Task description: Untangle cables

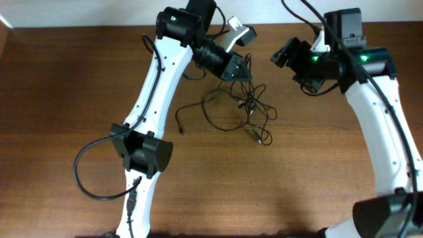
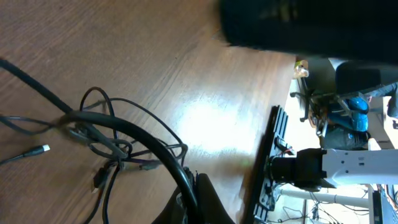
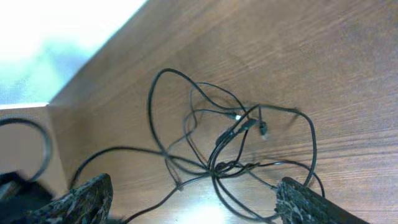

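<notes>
The cables [image 1: 244,106] lie as a knotted bundle of thin black cords on the wooden table, between the two arms. One loose plug end [image 1: 180,129] trails left and another [image 1: 261,140] lies toward the front. My left gripper [image 1: 243,71] sits at the bundle's back edge. In the left wrist view its jaws [image 2: 196,199] are shut on a black cord that runs from the tangle [image 2: 118,146]. My right gripper [image 1: 281,56] hovers to the back right of the bundle. In the right wrist view its fingers [image 3: 199,205] are wide open and empty over the knot [image 3: 230,149].
The brown wooden table [image 1: 66,99] ends at a pale wall along the back. A white block [image 1: 239,30] is part of the left gripper. The left wrist view shows the table edge with a black rail [image 2: 273,155] and equipment beyond it.
</notes>
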`<action>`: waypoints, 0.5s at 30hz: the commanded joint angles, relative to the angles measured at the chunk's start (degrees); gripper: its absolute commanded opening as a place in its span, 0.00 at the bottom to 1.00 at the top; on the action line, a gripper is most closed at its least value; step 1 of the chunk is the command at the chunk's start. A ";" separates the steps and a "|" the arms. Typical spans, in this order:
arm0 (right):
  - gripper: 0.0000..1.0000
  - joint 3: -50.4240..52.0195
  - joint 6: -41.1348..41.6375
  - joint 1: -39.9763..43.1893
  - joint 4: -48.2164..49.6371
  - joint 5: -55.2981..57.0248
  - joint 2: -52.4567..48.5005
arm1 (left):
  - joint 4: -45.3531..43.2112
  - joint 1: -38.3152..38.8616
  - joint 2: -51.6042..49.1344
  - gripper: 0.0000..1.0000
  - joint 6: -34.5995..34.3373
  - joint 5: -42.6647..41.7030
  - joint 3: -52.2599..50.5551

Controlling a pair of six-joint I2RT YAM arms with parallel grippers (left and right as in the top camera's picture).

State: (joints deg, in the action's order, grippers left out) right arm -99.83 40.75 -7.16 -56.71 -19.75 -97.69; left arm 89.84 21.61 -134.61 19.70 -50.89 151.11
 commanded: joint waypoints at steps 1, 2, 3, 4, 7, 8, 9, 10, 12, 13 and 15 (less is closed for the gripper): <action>0.83 -0.07 -4.55 0.07 3.19 -4.98 -4.20 | 0.26 0.35 7.93 0.00 -0.37 -2.21 -0.04; 0.82 -0.04 -4.22 0.04 4.48 -6.19 -5.07 | 0.24 0.35 8.74 0.00 -0.37 -4.15 -0.04; 0.80 -0.04 -3.85 0.07 6.71 -9.03 -6.23 | 0.22 0.35 9.44 0.00 -0.37 -6.47 -0.04; 0.77 -0.04 -3.41 0.07 7.89 -11.19 -7.02 | 0.22 0.35 9.57 0.00 -0.37 -6.60 -0.04; 0.75 -0.04 -2.54 0.07 11.58 -15.93 -8.24 | 0.26 0.35 9.60 0.00 -0.37 -6.58 -0.04; 0.75 -0.07 -2.38 0.07 12.37 -16.70 -8.22 | 0.26 0.35 9.60 0.00 -0.37 -6.56 -0.04; 0.75 -0.07 -2.40 0.13 13.31 -18.36 -8.22 | 0.26 0.35 9.60 0.00 -0.37 -6.56 -0.04; 0.74 -0.07 -2.45 0.11 14.08 -20.09 -8.22 | 0.26 0.35 9.60 0.00 -0.39 -6.58 -0.04; 0.75 0.02 -3.10 -0.94 13.66 -21.42 -8.39 | 0.24 0.35 9.60 0.00 -0.39 -6.58 -0.04; 0.72 0.33 -3.30 -2.03 13.38 -21.29 -8.63 | 0.15 0.35 9.60 0.00 -0.39 -6.58 -0.04; 0.52 1.62 -3.23 -3.04 12.83 -19.76 -8.87 | 0.04 0.31 9.60 0.00 -0.39 -6.56 -0.04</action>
State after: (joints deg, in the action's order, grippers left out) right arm -99.77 38.20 -8.60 -43.42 -39.13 -105.56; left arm 90.02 22.00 -126.21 19.68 -55.75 150.85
